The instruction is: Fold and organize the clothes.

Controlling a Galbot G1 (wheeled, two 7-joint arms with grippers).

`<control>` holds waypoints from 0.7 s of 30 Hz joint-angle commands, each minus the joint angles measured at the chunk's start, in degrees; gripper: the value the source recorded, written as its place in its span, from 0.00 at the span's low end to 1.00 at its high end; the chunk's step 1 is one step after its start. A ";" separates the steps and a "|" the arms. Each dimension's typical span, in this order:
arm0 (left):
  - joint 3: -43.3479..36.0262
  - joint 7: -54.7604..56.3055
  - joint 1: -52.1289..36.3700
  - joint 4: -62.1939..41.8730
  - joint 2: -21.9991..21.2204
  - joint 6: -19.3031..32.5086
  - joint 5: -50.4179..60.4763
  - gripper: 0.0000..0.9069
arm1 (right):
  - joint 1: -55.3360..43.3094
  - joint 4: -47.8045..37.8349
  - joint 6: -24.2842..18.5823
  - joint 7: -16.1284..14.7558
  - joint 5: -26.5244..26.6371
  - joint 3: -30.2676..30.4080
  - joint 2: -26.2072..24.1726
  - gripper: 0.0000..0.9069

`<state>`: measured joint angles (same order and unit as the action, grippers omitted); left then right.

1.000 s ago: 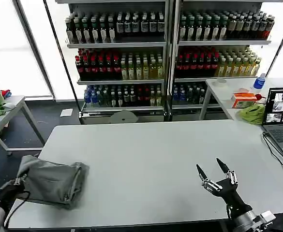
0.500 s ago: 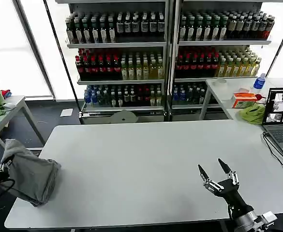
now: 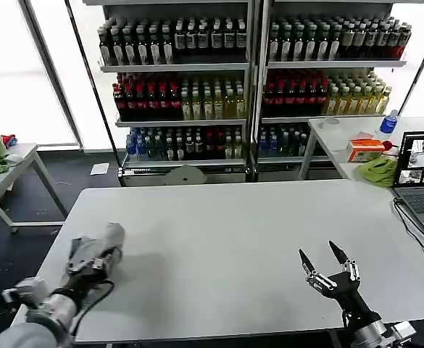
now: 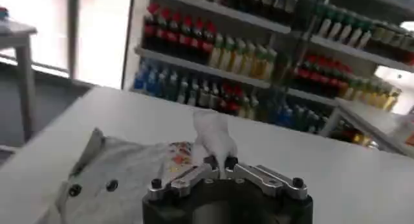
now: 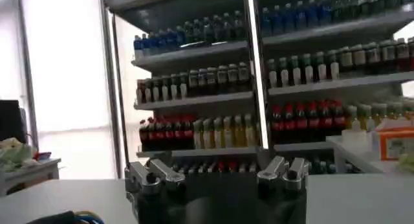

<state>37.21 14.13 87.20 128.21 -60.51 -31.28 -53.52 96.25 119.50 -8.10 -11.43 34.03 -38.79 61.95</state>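
My left gripper is over the table's front left part, shut on a fold of light grey fabric. In the left wrist view the fingers pinch a raised tuft of a grey shirt. That shirt spreads over the table beside them, showing dark buttons and a small multicoloured print. My right gripper hovers open over the table's front right part with nothing between its fingers, far from the shirt.
The white table runs wide between the two arms. A laptop, an orange box and a green cloth sit on the right side table. Bottle shelves stand behind, and a side table stands at the left.
The left gripper swung the grey shirt out past the table's left edge, then came back over the table's front left. Far less fabric shows now. The right gripper hardly moved.
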 commanded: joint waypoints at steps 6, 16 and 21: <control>-31.97 11.46 -16.85 -5.70 -5.53 -0.03 -6.12 1.00 | 0.48 1.67 5.72 4.38 -2.04 0.89 1.04 1.00; -29.62 10.85 -16.78 -1.08 -5.85 0.36 -11.68 1.00 | -3.95 2.69 16.62 8.07 -3.52 8.20 1.34 1.00; -22.38 7.90 -13.75 2.12 -4.76 0.90 -11.94 1.00 | -8.12 1.98 19.86 9.31 -0.99 12.31 -0.45 1.00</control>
<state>11.59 23.16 73.57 126.18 -65.40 -30.65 -61.66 93.38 121.57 3.49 -4.83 31.41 -33.20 62.87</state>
